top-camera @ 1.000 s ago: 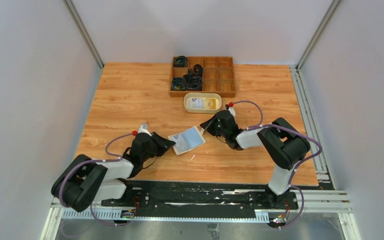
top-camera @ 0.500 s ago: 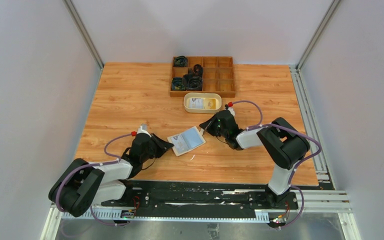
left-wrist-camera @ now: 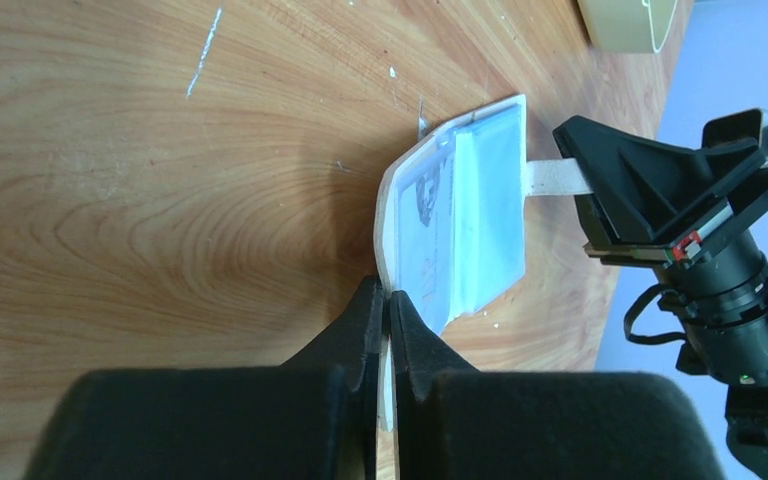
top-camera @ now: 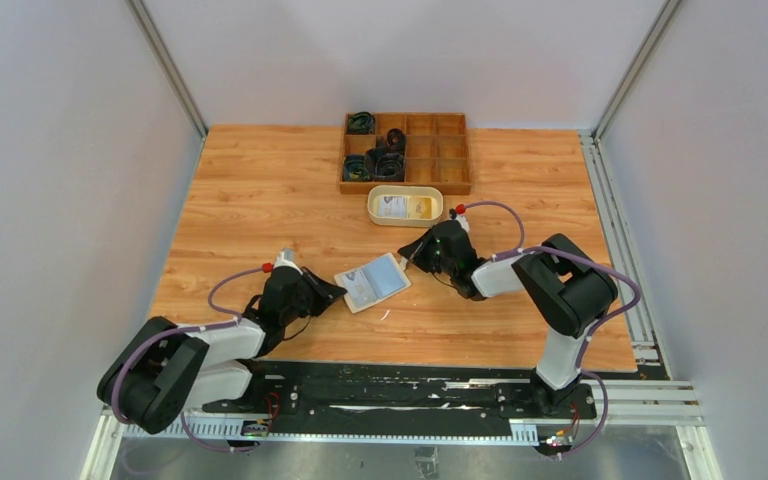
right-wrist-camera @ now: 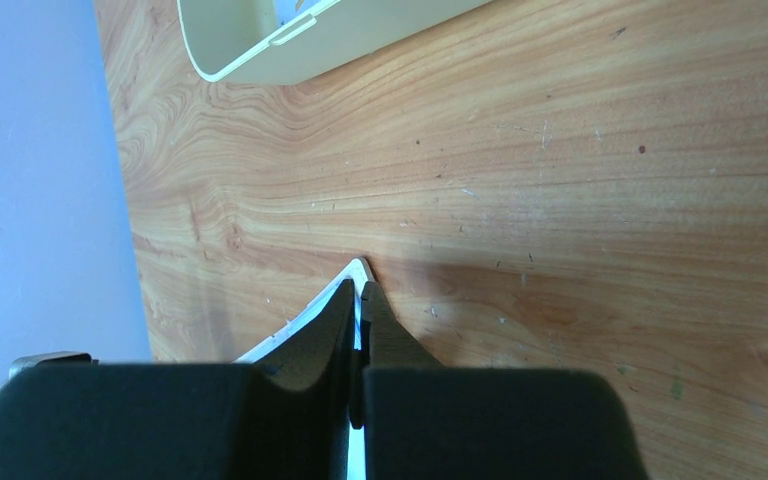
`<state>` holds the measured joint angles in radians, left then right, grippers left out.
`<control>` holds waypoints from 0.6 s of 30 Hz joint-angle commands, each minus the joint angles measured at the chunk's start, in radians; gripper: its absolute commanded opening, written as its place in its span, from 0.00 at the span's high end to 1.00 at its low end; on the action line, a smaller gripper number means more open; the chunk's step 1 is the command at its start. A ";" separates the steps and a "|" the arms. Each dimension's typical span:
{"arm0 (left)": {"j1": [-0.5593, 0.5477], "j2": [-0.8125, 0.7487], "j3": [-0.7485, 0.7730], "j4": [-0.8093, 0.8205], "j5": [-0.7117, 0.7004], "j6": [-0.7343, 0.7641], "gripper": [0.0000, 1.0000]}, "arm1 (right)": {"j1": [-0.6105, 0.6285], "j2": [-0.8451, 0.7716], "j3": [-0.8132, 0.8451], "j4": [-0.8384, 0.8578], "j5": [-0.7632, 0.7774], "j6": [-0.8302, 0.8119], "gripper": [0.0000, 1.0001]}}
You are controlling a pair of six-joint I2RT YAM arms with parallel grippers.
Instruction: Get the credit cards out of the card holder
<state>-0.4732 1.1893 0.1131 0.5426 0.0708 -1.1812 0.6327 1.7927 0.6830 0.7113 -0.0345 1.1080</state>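
The card holder (top-camera: 361,292) lies open and beige on the wooden table between my two grippers. Pale blue-grey credit cards (top-camera: 384,278) sit in its inner pockets; in the left wrist view the cards (left-wrist-camera: 488,210) show stacked inside the raised flap. My left gripper (top-camera: 338,293) is shut on the holder's left edge (left-wrist-camera: 388,300). The right gripper (top-camera: 407,258) is shut on the holder's opposite end, where the beige closure tab (left-wrist-camera: 552,178) runs into its black fingers (left-wrist-camera: 640,180). In the right wrist view the jaws (right-wrist-camera: 358,295) pinch a thin pale edge.
A cream oval dish (top-camera: 434,207) with a pale card-like item inside stands just behind the holder. It also shows at the top of the right wrist view, dish (right-wrist-camera: 260,50). Behind it a wooden compartment tray (top-camera: 450,150) holds black coiled cables.
The left gripper's jaws have closed onto the holder's left edge and the left arm has drawn back slightly to the left. The right arm has not moved.
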 commanded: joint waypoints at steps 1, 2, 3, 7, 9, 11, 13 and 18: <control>-0.005 0.021 0.007 -0.001 -0.018 0.008 1.00 | -0.014 0.007 -0.016 -0.010 0.013 0.009 1.00; -0.005 0.028 0.009 -0.002 -0.017 0.006 1.00 | -0.013 0.003 -0.017 -0.013 0.015 0.005 1.00; -0.005 0.034 0.010 -0.002 -0.016 0.004 1.00 | -0.015 -0.005 -0.017 -0.015 0.018 -0.002 1.00; -0.005 0.053 0.015 -0.002 -0.014 0.010 1.00 | -0.015 -0.066 0.007 -0.069 0.024 -0.101 0.81; -0.005 0.058 0.018 -0.001 -0.017 0.017 1.00 | -0.005 -0.117 0.049 -0.151 0.030 -0.204 0.70; -0.005 0.060 0.025 -0.005 -0.017 0.028 1.00 | 0.030 -0.180 0.111 -0.259 0.127 -0.363 0.58; -0.005 0.066 0.033 -0.005 -0.014 0.038 1.00 | 0.085 -0.233 0.165 -0.346 0.198 -0.535 0.47; -0.005 0.093 0.054 -0.006 -0.012 0.048 1.00 | 0.195 -0.245 0.294 -0.491 0.139 -0.830 0.36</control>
<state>-0.4732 1.2575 0.1383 0.5423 0.0677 -1.1622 0.7502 1.5497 0.8894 0.3969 0.1055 0.5907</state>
